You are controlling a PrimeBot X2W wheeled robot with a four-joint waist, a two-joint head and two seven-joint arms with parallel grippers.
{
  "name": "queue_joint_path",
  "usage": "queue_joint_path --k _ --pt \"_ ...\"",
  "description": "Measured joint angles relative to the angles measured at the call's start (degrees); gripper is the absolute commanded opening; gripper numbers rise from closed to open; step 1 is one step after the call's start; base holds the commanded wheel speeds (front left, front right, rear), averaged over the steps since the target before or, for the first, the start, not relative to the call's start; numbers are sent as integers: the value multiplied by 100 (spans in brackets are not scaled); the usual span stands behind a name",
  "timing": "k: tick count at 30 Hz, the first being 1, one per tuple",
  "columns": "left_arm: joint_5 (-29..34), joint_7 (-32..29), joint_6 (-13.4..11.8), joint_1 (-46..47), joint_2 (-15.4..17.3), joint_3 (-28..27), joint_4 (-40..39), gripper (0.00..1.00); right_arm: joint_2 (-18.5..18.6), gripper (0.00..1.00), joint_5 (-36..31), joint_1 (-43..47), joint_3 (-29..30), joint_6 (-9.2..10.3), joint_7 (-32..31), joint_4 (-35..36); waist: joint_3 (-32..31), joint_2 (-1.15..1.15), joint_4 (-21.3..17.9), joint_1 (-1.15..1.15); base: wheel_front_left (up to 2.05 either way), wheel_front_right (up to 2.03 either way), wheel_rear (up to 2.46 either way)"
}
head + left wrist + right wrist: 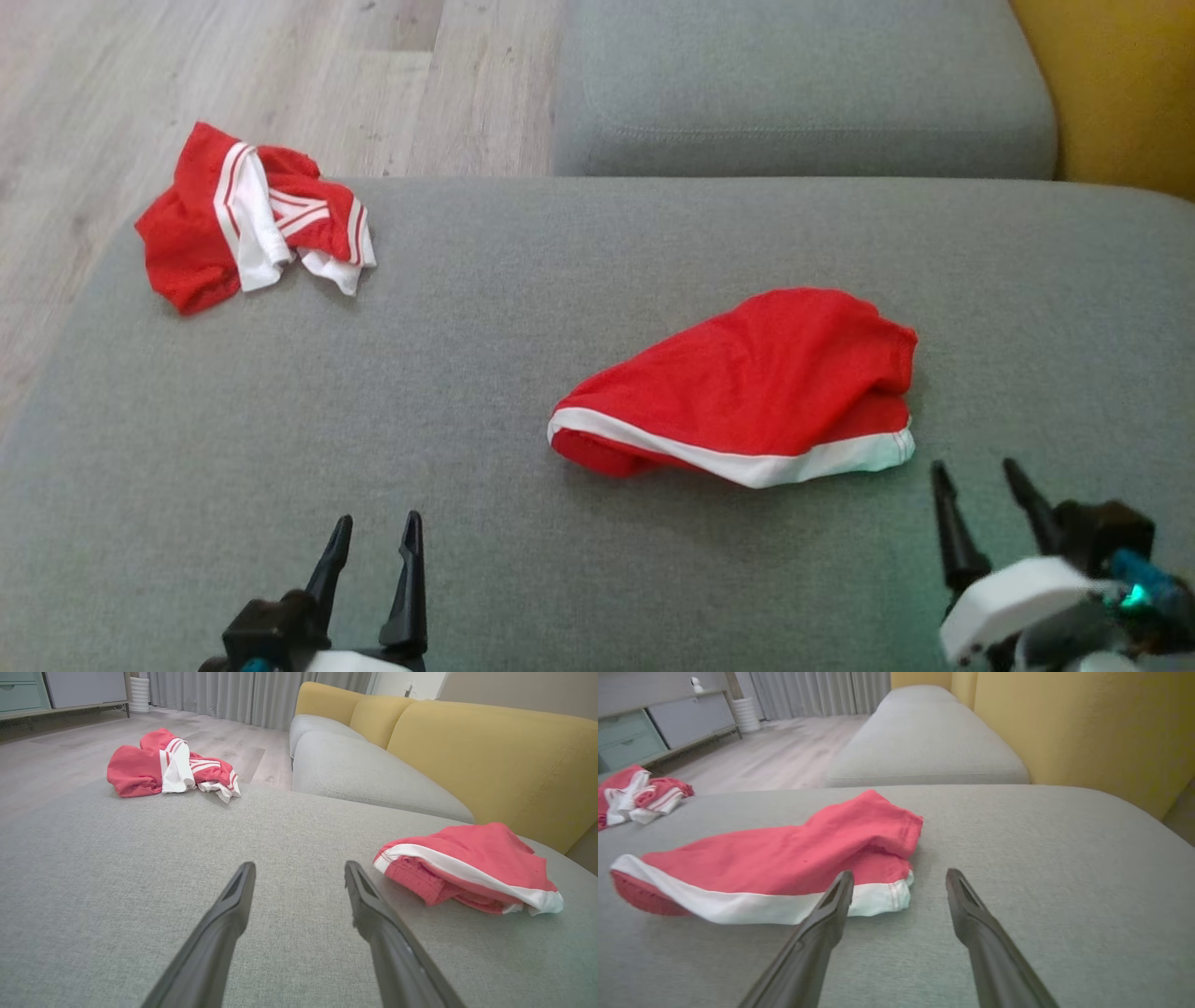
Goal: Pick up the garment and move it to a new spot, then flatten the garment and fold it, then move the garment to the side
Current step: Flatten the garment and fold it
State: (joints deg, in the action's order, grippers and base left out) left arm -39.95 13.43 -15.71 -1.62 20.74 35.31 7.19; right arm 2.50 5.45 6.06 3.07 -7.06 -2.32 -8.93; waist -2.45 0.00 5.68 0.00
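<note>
While the left fingers [408, 579] and right fingers [954, 532] are standing apart and holding nothing, the pick-up is looking not yet begun. The garment [747, 383] is lying on the grey cushion [560, 280], just ahead of the right fingers and well to the right of the left ones.

Judgement: the right side is sitting closer, so it is looking the better one to lead. It should be coming in low at the white hem and pinching through both layers, so the cloth is not opening on the lift.

The garment is showing red, soft and loosely doubled over, with a white band running along its near edge and a fold bunching at its right end. Farther off, a second garment [252, 215] is lying crumpled at the cushion's far left corner.
</note>
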Motion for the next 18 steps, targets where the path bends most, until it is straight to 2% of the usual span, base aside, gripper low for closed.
queue_joint_path --k 6,12,18 --pt "2 -2 9 25 -11 46 10 100 1 100 -639 -717 400 0 -290 -528 177 0 143 0 0 0 0" --pt "20 -8 16 164 -31 107 26 100 1 100 -900 -1170 661 0 -476 -1357 413 0 319 1 0 0 0" --pt "21 -8 27 303 -51 132 37 100 1 100 -899 -1546 650 0 -413 -2048 641 0 464 1 0 0 0"
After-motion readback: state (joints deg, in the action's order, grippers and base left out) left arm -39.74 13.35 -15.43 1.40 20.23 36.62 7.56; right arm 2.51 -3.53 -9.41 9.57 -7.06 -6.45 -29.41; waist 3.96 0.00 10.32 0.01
